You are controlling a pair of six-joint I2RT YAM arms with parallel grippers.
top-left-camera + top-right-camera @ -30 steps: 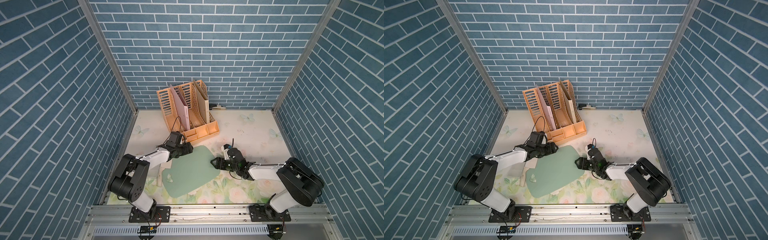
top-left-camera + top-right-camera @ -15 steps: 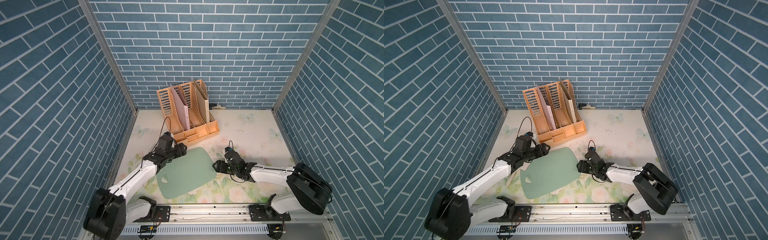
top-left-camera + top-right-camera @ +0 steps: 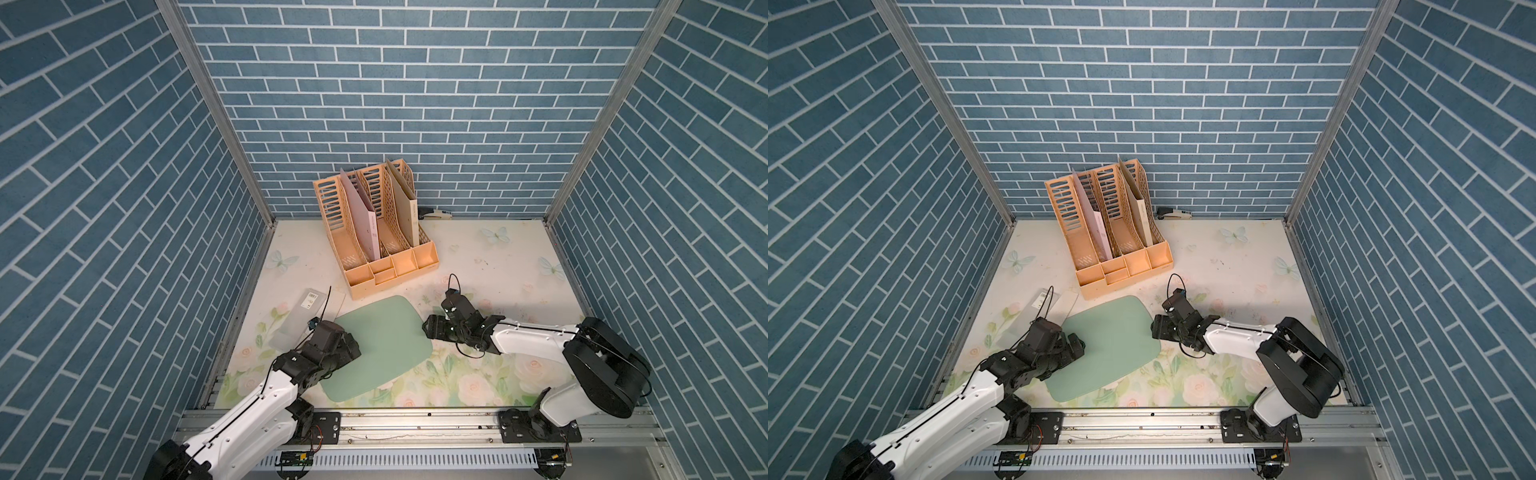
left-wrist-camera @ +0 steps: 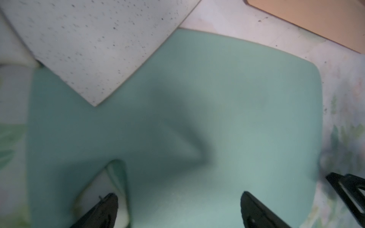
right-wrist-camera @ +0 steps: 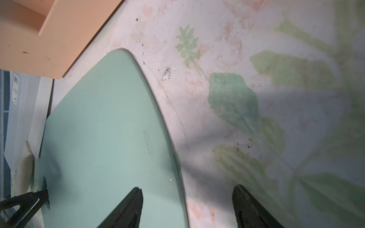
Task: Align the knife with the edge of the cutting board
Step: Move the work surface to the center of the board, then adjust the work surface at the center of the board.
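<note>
Both grippers spread, empty: left gripper (image 3: 347,351) should nudge the knife (image 4: 98,49) flush along the cutting board (image 3: 384,340)'s nine-o'clock edge; right gripper (image 3: 430,328) steadies three-o'clock.

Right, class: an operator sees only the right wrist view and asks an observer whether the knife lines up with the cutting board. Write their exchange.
Operator: Is the knife lined up?
Observer: No. In the left wrist view the knife lies askew, a blade corner over the cutting board.
Operator: Is the left end effector holding it?
Observer: No. The left end effector is open and empty, over the board's hole end.
</note>
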